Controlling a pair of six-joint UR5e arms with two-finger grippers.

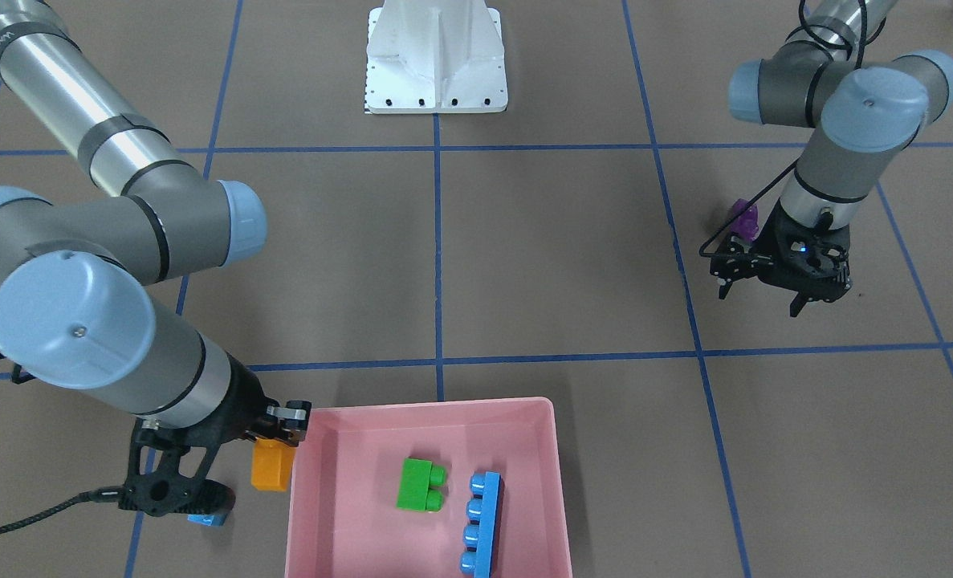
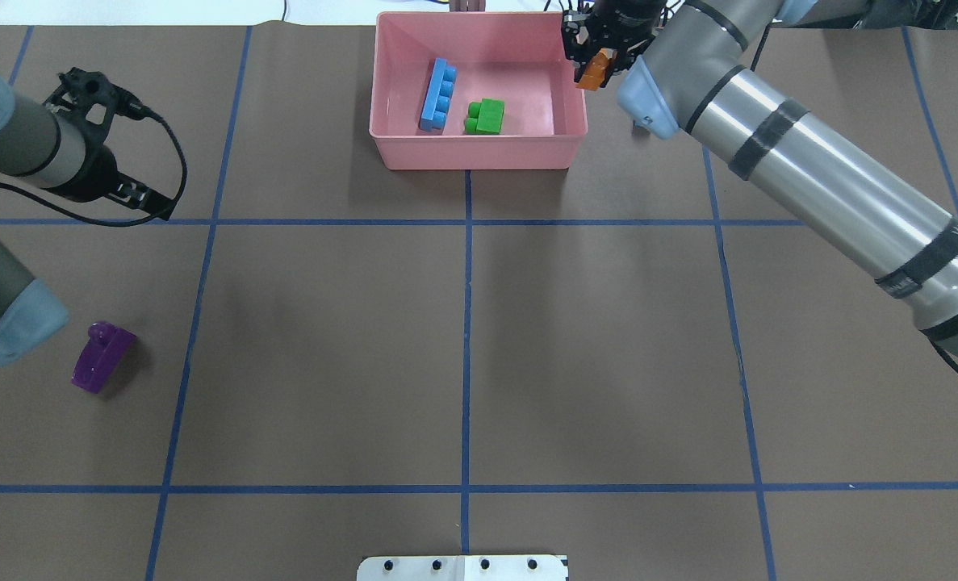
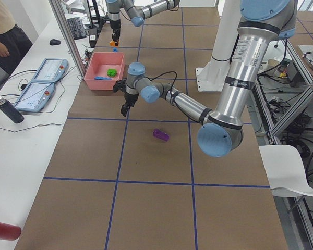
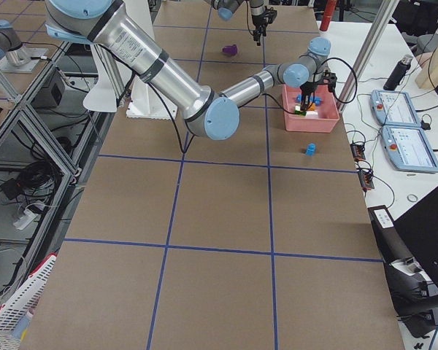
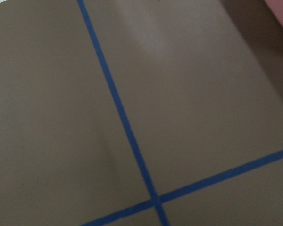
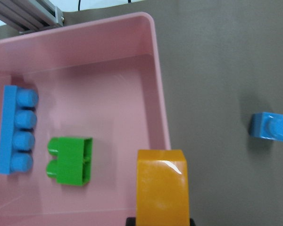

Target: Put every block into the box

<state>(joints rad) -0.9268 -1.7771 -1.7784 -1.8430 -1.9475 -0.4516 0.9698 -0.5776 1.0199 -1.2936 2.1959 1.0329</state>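
My right gripper [image 1: 281,436] is shut on the orange brick [image 1: 273,466], held just above the side wall of the pink box [image 1: 436,405]. In the right wrist view the orange brick [image 6: 162,186] straddles the box rim [image 6: 160,103]. The green brick [image 1: 421,484] and the long light-blue brick [image 1: 482,523] lie inside the box. The small blue brick [image 6: 271,126] sits on the table just outside the box, beside my right gripper. The purple brick [image 2: 102,355] lies on the table near my left arm. My left gripper [image 1: 757,301] is open and empty above the table, close to the purple brick.
The white robot base [image 1: 436,64] stands at the table's robot-side edge. Blue tape lines [image 5: 127,127] grid the brown table. Operator pendants and a bottle [image 3: 8,110] lie on the white bench beyond the box.
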